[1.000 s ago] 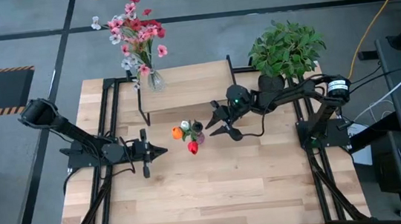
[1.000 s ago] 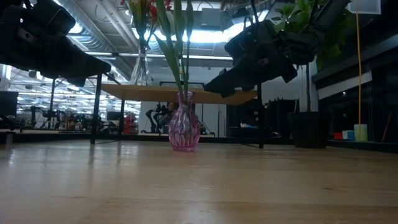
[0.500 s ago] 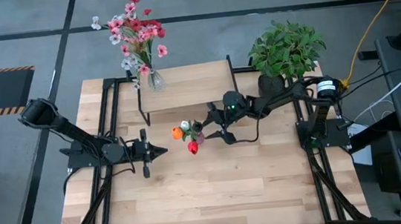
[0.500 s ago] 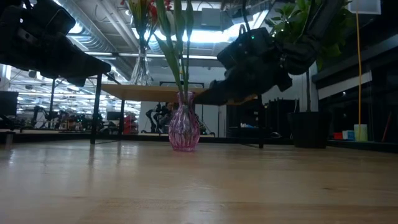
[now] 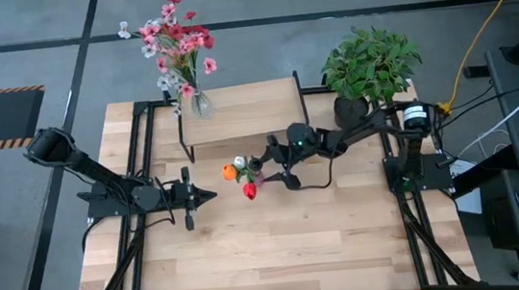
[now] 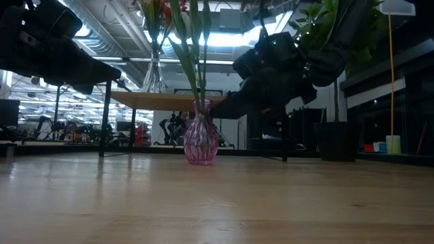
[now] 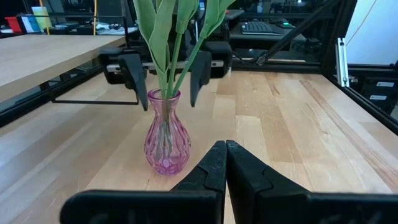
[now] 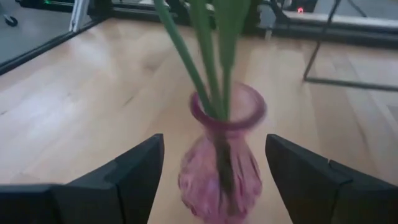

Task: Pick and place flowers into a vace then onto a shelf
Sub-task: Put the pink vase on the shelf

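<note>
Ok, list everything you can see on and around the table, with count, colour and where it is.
Pink vase: one, ribbed glass, mid-table in front of the shelf.
Flowers in it: a few, orange, red, white blooms on green stems.
Shelf: one, light wood on a black frame, back of the table.
Clear vase: one, on the shelf's left end, holding pink, red and white flowers.
Potted plant: one, bushy green, black pot, back right.
Table: one, light wood.
Left gripper: shut, left of the pink vase.
Right gripper: open, fingers either side of the pink vase.
</note>
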Available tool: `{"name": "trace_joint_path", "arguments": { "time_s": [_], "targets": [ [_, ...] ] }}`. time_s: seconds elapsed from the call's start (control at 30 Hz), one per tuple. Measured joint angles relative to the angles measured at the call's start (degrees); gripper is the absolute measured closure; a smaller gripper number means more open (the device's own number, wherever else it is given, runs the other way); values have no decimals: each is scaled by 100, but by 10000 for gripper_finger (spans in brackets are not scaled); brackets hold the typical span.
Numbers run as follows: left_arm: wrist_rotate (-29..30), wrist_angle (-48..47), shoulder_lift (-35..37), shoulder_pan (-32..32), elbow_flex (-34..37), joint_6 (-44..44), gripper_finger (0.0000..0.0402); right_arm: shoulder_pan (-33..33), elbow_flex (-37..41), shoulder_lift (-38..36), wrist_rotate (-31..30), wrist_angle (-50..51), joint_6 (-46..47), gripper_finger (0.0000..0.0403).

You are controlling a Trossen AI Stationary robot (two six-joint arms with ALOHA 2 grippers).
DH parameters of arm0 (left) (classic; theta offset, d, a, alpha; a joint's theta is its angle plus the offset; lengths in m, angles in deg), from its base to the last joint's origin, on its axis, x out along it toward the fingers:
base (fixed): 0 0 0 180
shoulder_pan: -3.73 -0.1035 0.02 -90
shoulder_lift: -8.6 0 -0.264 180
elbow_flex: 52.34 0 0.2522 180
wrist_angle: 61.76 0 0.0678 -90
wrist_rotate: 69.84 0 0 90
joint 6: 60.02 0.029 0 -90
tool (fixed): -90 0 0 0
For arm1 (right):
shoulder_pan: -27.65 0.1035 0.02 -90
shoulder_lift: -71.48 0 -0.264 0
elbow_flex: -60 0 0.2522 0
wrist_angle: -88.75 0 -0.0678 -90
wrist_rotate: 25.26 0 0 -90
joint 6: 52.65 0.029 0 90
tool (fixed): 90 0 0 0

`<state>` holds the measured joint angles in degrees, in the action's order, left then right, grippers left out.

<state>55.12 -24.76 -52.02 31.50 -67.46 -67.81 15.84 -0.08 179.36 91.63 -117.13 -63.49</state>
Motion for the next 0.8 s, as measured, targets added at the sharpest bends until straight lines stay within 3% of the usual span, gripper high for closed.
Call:
{"name": "trace_joint_path", "arguments": {
  "time_s": [0.8],
  "targets": [
    [-1, 2, -1, -2, 0, 0, 396, 299, -150, 170, -832, -398, 313, 121]
  ]
}}
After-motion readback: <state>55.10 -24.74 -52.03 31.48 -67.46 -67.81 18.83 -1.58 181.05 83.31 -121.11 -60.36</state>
